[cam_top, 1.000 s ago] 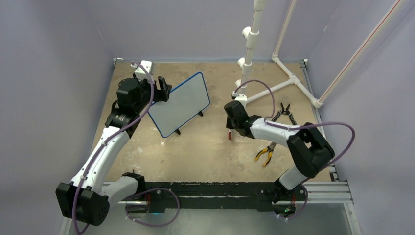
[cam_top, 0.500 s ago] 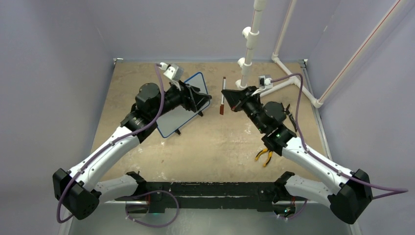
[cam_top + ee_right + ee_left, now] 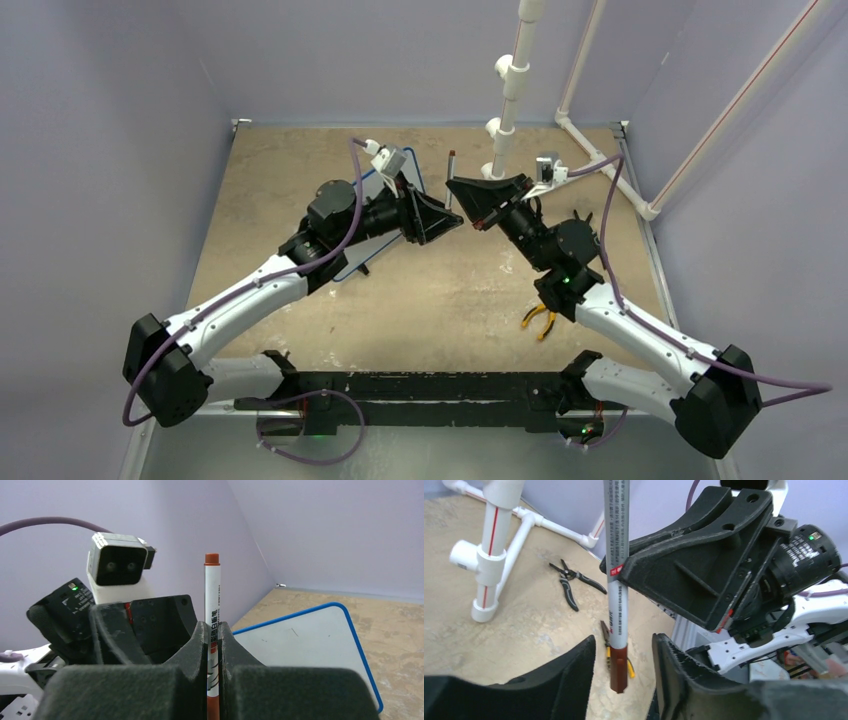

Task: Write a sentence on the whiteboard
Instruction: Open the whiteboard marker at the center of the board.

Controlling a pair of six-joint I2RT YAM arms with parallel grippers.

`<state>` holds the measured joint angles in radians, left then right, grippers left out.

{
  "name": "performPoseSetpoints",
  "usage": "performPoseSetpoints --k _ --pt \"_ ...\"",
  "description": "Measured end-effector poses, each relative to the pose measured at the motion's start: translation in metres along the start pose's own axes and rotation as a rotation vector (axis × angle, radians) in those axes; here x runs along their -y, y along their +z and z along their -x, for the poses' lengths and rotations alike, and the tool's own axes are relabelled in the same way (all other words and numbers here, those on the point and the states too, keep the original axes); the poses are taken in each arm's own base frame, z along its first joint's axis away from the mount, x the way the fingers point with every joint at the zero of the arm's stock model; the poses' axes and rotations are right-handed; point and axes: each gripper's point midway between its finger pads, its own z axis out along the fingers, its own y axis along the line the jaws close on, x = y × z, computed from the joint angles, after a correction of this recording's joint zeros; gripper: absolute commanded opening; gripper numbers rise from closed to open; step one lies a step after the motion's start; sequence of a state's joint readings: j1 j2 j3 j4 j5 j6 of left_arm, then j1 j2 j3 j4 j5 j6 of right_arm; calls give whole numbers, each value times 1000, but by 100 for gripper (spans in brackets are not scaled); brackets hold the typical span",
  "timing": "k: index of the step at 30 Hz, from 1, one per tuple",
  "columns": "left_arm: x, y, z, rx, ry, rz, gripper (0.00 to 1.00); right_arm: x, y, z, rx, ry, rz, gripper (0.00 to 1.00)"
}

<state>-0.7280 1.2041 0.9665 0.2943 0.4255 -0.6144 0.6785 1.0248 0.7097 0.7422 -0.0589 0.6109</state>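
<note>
at the far left, left arm stretched from the near corner toward the middle of the tan table (image 3: 262, 170). under and behind its forearm, the whiteboard (image 3: 305, 645), left of the table's centre. mostly hidden from above, with only bits of blue rim peeking out beside the arm. from the right wrist, a plain white face, thin blue rim, one rounded corner.

next along, left gripper (image 3: 623, 645): partly open, gripping nothing. black fingers (image 3: 569, 675) spread to either side of the dark red end of the marker (image 3: 618, 605), with a gap showing on each side. grey-white barrel with small print along it.

just right of that, right gripper (image 3: 212, 630): clamped tight on the marker's barrel, jaws pressed flat against it, barrel sticking out past the fingers on both sides. faces the left gripper nose to nose above the middle of the table.

further right and back, a white pipe frame (image 3: 508, 95), one post rising out of view, other pipes running along the table to the right wall. near its foot, black pliers (image 3: 570, 582) lying flat. closer to the front, yellow-handled pliers (image 3: 541, 318) beside the right arm's forearm.
</note>
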Motion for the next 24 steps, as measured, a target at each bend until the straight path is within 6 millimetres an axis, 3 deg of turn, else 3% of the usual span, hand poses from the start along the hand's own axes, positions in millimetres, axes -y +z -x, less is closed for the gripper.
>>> performPoseSetpoints --k 3,4,7,11,14,17,24 --pt "0 3 -2 -4 -13 -9 2 -4 -1 1 2 0 16 0" --pt "0 4 -2 -4 -17 -12 0 -4 -2 2 3 1 18 0" --pt "1 5 -2 -3 -14 -25 0 -5 -3 3 4 2 17 3" --pt "-1 4 -9 -37 29 -25 0 -3 -8 0 -20 -5 0 57" --pt "-12 -1 -24 -127 94 18 0 2 -12 -5 -61 -14 -34 77" --pt "-24 -13 -45 -258 180 54 0 7 -15 -8 -127 -59 -79 86" --pt "-35 -47 -98 -521 299 -2 0 7 -11 -9 -338 -190 -111 85"
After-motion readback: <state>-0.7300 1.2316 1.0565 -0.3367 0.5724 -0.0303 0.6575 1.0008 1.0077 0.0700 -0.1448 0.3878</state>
